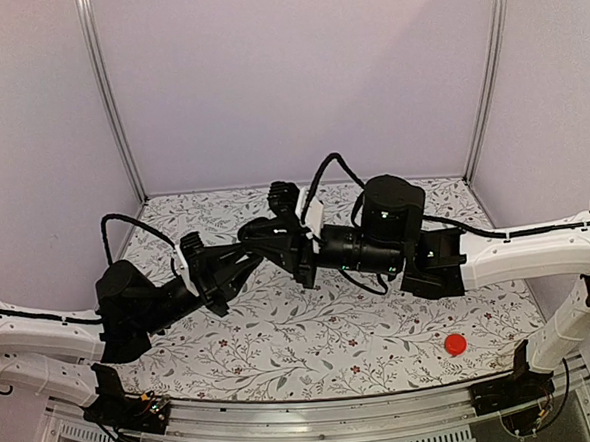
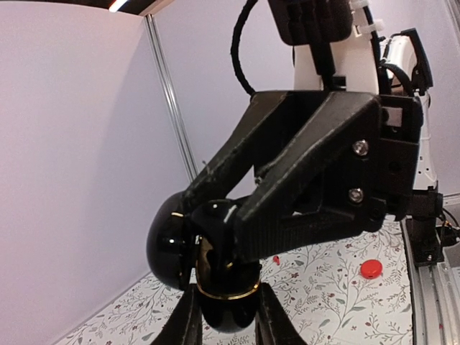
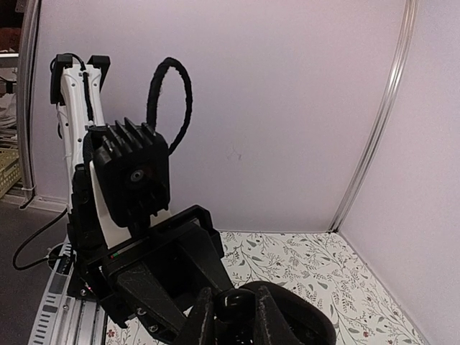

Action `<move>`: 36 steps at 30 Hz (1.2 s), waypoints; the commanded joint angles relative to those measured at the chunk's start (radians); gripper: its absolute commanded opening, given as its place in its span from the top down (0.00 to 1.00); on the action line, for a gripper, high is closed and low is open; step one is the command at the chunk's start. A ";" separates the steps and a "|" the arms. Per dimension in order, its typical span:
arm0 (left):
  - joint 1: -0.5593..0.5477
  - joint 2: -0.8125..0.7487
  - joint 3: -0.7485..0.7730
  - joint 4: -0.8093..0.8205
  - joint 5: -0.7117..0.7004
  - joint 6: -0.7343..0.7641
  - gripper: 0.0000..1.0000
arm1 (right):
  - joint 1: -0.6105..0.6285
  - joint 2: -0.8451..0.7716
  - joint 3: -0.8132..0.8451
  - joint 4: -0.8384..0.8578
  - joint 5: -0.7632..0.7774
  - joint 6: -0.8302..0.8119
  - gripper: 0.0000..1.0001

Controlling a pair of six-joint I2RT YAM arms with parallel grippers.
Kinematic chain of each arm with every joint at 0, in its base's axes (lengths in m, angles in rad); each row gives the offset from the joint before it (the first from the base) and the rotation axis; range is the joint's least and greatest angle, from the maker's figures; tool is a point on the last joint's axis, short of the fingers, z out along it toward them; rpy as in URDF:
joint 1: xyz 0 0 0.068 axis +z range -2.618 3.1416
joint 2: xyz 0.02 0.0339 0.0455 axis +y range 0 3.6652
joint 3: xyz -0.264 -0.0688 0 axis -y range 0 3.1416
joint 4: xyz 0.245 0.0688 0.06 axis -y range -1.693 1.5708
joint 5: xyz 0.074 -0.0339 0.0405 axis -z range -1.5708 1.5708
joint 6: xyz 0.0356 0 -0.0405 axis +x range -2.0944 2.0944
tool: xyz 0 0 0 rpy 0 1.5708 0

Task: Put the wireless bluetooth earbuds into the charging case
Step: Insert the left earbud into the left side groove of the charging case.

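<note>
In the left wrist view my left gripper [image 2: 228,305] is shut on the lower half of the glossy black charging case [image 2: 226,316]. The case has a gold rim, and its lid [image 2: 169,248] is swung open to the left. It is held above the table. My right gripper [image 2: 219,226] reaches in from the upper right and is shut on a black earbud [image 3: 238,307], with its tips at the case's open mouth. In the top view the left gripper [image 1: 235,260] and right gripper [image 1: 266,233] meet mid-table, and the case is hidden between them.
A flat red disc [image 1: 455,344] lies on the floral table at the front right and also shows in the left wrist view [image 2: 371,269]. A tiny red item [image 2: 275,259] lies further off. Purple walls and metal posts [image 1: 117,102] bound the table.
</note>
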 commanded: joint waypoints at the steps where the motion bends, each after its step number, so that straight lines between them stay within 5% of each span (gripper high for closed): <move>1: -0.011 -0.008 0.025 0.036 -0.008 -0.007 0.79 | 0.002 0.016 0.013 -0.011 0.061 0.020 0.83; 36: -0.013 0.013 0.041 0.038 -0.040 -0.026 0.78 | 0.003 0.042 -0.020 0.144 0.080 0.130 0.85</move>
